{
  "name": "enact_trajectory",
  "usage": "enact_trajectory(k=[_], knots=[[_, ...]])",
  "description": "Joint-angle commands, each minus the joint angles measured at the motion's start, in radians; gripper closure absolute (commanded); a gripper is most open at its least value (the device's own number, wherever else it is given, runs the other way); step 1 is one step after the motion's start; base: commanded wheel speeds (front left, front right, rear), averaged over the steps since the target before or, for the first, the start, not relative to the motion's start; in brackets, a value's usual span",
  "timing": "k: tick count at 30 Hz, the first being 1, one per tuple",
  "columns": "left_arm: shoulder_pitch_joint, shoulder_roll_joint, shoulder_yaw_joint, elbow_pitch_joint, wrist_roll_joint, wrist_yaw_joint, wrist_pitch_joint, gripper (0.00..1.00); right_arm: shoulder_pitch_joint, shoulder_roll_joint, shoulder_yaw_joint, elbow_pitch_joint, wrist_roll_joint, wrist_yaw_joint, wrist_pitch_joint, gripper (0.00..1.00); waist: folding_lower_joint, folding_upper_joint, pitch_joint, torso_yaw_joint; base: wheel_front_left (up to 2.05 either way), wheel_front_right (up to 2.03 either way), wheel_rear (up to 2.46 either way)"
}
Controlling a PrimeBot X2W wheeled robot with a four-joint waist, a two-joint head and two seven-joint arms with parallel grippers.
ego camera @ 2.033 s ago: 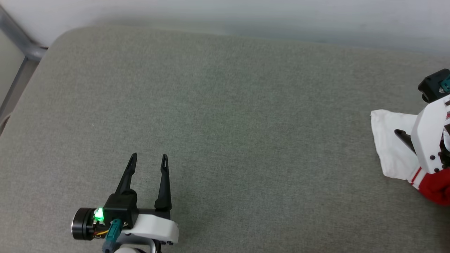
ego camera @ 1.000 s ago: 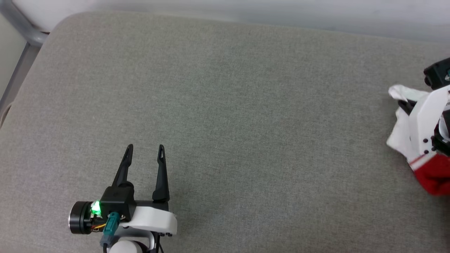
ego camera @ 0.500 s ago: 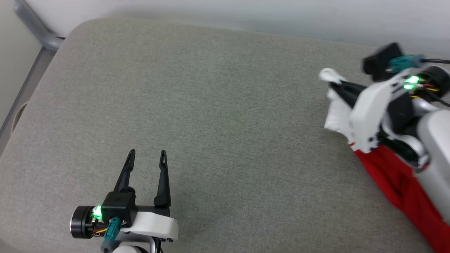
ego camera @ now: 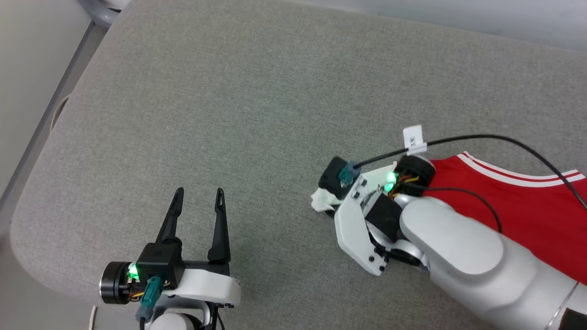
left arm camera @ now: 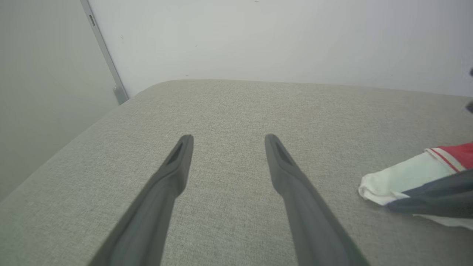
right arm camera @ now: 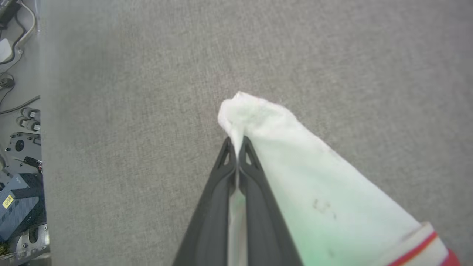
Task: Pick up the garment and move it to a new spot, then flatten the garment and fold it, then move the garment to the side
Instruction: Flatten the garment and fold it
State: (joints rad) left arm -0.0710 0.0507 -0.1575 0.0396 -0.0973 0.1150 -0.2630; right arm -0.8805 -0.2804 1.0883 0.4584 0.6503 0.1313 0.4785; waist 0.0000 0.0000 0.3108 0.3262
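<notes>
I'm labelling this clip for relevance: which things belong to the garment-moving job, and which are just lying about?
Job: garment, white sleeve pinched; right gripper, fingers shut on that sleeve; left gripper, open; grey padded surface.
Lying about: cables and grey box on the floor; metal post.

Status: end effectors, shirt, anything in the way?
Left end effector open, above cushion. Right end effector shut on shirt, at white sleeve. Shirt stretches rightward, not yet flat. Right arm's black cable arcs over it.
</notes>
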Motion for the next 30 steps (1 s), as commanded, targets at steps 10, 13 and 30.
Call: enact_trajectory(k=[10, 13, 30], knots=[[-0.015, -0.001, 0.001, 0.011, 0.001, 0.012, -0.003, 0.0, -0.003, 0.04, 0.146, 0.148, 0.091, 0.0, -0.108, 0.0, 0.0, 0.0, -0.01, -0.017, 0.0, 0.0, 0.0], [0.005, -0.001, 0.017, 0.016, 0.014, 0.004, -0.003, 0.0, -0.014, 0.029, 0.126, 0.109, 0.105, -0.001, -0.202, 0.0, 0.0, 0.0, -0.046, -0.037, 0.0, 0.0, 0.0], [0.077, 0.035, 0.09, 0.008, 0.067, -0.046, -0.003, 0.0, 0.263, -0.105, -0.392, -0.065, -0.142, -0.001, -0.647, 0.0, 0.0, 0.0, -0.222, -0.175, 0.0, 0.0, 0.0]])
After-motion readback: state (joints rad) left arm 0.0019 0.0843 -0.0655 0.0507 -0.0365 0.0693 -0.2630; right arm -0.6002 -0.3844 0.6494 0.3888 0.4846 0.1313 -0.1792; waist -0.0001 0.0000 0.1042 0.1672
